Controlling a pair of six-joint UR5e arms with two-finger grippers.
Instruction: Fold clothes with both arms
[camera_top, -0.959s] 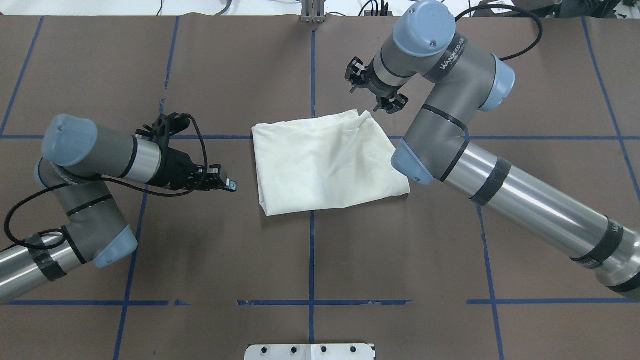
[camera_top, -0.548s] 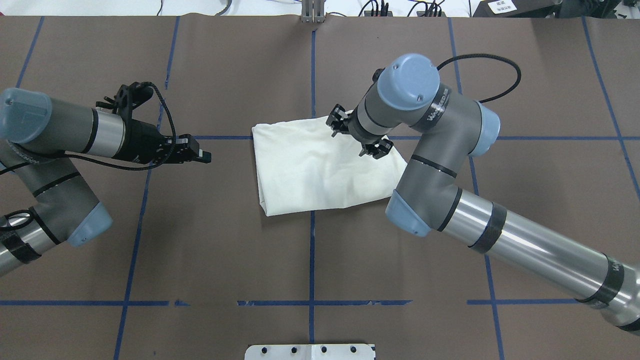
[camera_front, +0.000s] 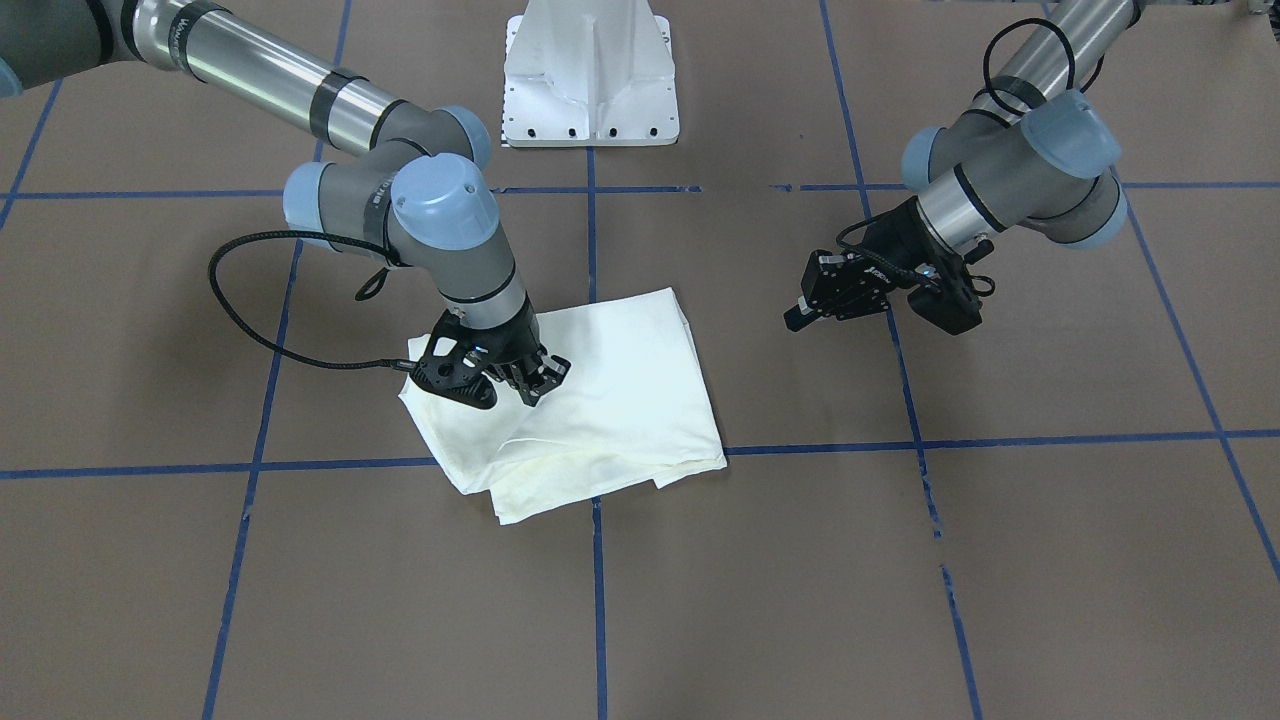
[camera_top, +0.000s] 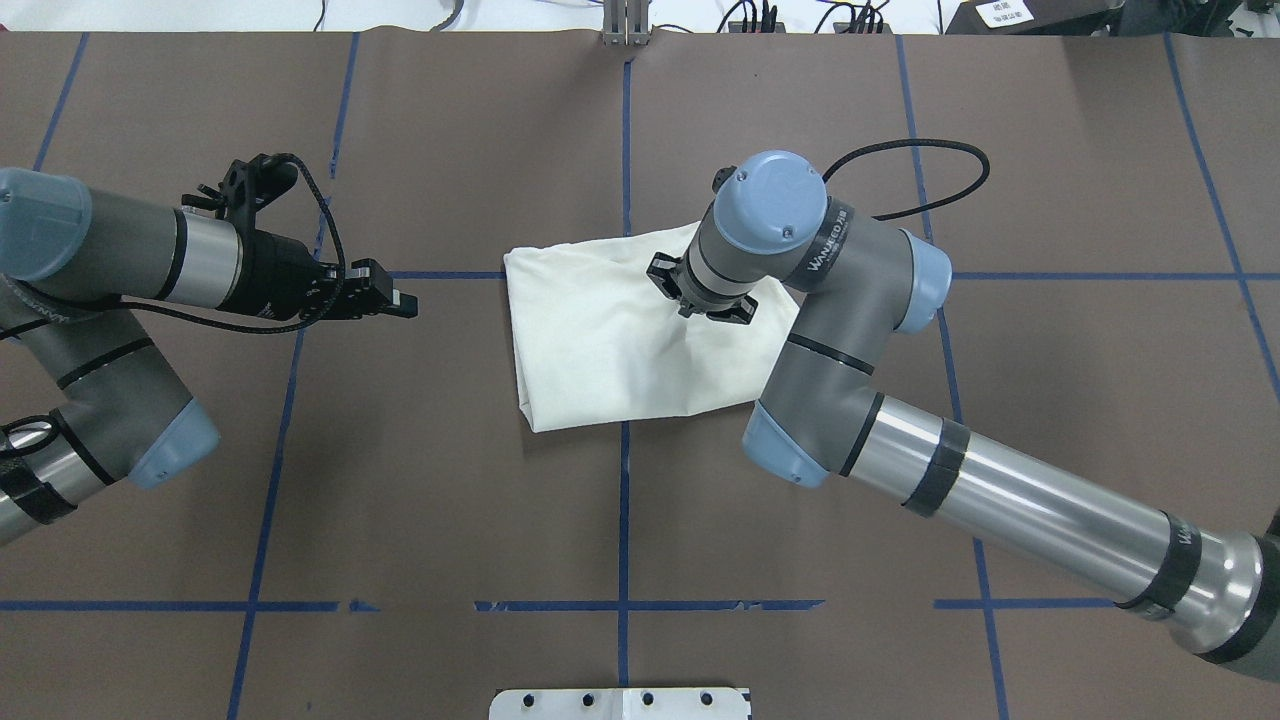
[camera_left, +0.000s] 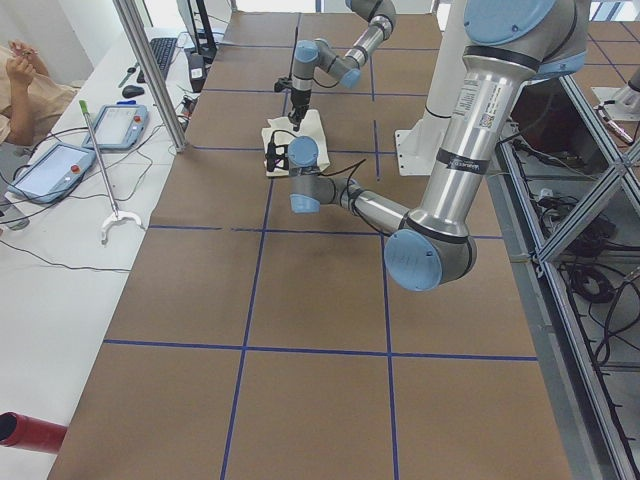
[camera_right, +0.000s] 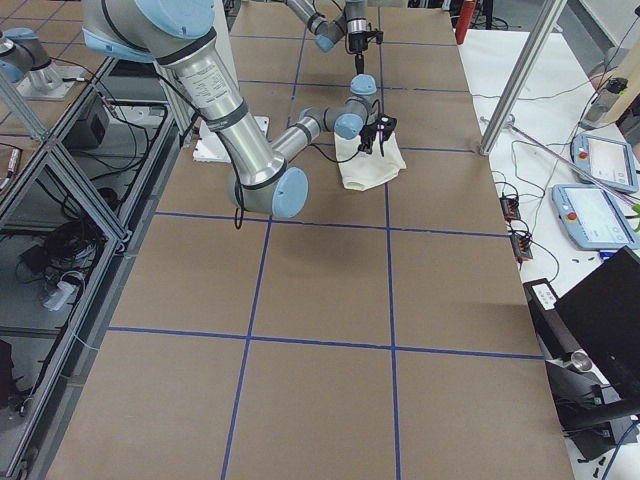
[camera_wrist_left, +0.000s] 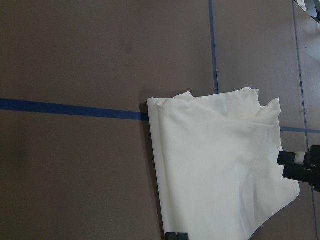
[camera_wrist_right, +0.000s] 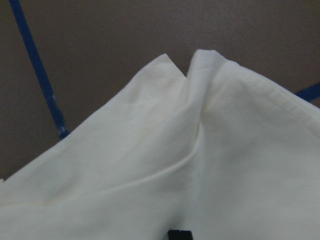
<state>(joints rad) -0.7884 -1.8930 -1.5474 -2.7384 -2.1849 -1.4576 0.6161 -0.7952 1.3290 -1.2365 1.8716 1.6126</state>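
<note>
Right gripper (camera_top: 700, 295) has come down from past the far corner onto the folded shirt (camera_top: 600, 345) since a second ago, while the left gripper (camera_top: 400, 302) backed off sideways. We reckon the right one's down there because that corner is bunched up, with a ridge showing in its wrist view, so it wants flattening or regrabbing. We can't tell if its jaws are pinching fabric or just pressing. Left one looks closed and empty, parked well apart to stay clear. Shirt sits mid-way across the table (camera_top: 450, 500), print hidden.
</note>
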